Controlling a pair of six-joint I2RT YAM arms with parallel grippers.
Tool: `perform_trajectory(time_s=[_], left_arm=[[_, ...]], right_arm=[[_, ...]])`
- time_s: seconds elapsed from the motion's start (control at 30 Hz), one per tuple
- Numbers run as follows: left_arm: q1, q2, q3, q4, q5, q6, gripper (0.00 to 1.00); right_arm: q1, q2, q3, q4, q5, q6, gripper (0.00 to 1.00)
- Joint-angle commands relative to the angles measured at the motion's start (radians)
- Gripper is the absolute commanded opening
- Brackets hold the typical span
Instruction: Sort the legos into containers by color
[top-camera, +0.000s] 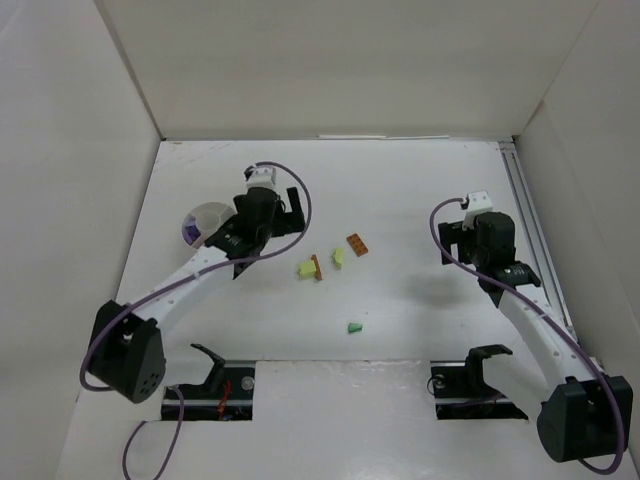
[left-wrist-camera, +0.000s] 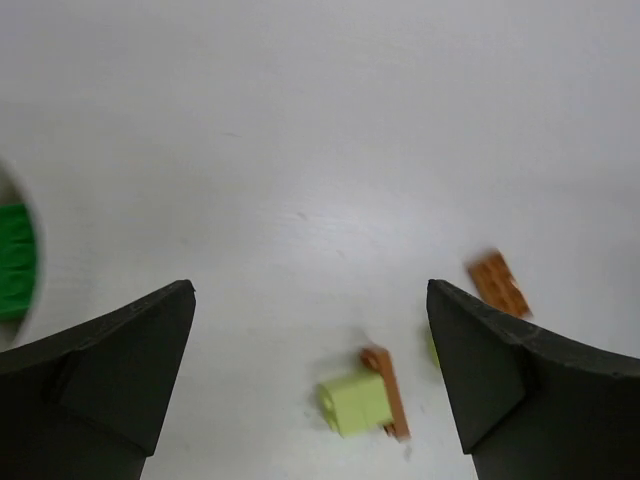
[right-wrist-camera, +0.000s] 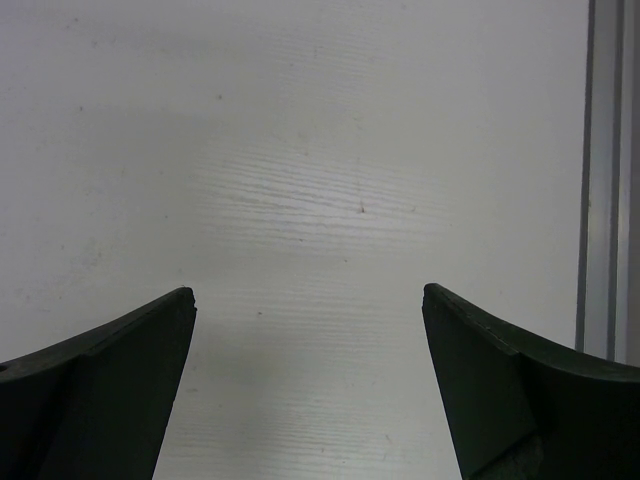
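Both jaws spread, empty; left arm (top-camera: 185, 272) reaches beside cup (top-camera: 196, 222), right arm (top-camera: 530, 325) extends forward.

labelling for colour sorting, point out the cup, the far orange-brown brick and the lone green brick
cup (top-camera: 203, 206): top view, on its far rim
far orange-brown brick (top-camera: 357, 244): top view, on its studded top
green brick (top-camera: 354, 327): top view, on its middle

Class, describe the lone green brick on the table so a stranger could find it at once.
On the white table, a loose cluster of bricks lies near the middle. Closer to the near edge sits the green brick, alone. It is mint green, while its neighbours are pale yellow-green or orange-brown.
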Motion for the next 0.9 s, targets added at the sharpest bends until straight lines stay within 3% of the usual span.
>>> perform_trajectory(time_s=[0.0, 0.1, 0.13, 0.27, 0.37, 0.5, 0.6, 0.73, 0.87], left_arm=[[-0.046, -0.117, -0.113, 0.221, 0.512, 0.188, 1.0], [-0.195, -0.14, -0.167, 0.23, 0.55, 0.24, 1.0], [-0.295, -0.14, -0.167, 0.23, 0.533, 0.266, 1.0], [-0.515, -0.067, -0.167, 0.178, 0.423, 0.32, 1.0], [-0.598, 0.005, -0.141, 0.115, 0.378, 0.32, 0.96], [-0.618, 0.039, -0.141, 0.101, 0.393, 0.311, 0.9], [-0.618, 0.085, -0.15, 0.101, 0.393, 0.311, 0.74], [-0.629, 0.148, -0.138, 0.084, 0.381, 0.311, 0.73], [-0.672, 0.192, -0.102, 0.063, 0.381, 0.322, 0.65]], right_arm=[[-0.008, -0.029, 0.031, -0.02, 0.118, 0.082, 1.0], [-0.017, -0.029, 0.054, -0.057, 0.161, 0.1, 1.0], [-0.017, -0.029, 0.054, -0.066, 0.161, 0.101, 1.0], [-0.017, -0.029, 0.063, -0.054, 0.059, 0.053, 1.0], [-0.017, -0.007, 0.072, -0.054, -0.046, 0.004, 1.0], [-0.017, -0.016, 0.063, -0.022, -0.165, -0.03, 0.98], [-0.017, -0.039, 0.051, -0.013, -0.219, -0.048, 0.98], [-0.017, -0.039, 0.051, -0.013, -0.265, -0.061, 0.98], [-0.017, -0.03, 0.042, 0.018, -0.275, -0.035, 0.98]])
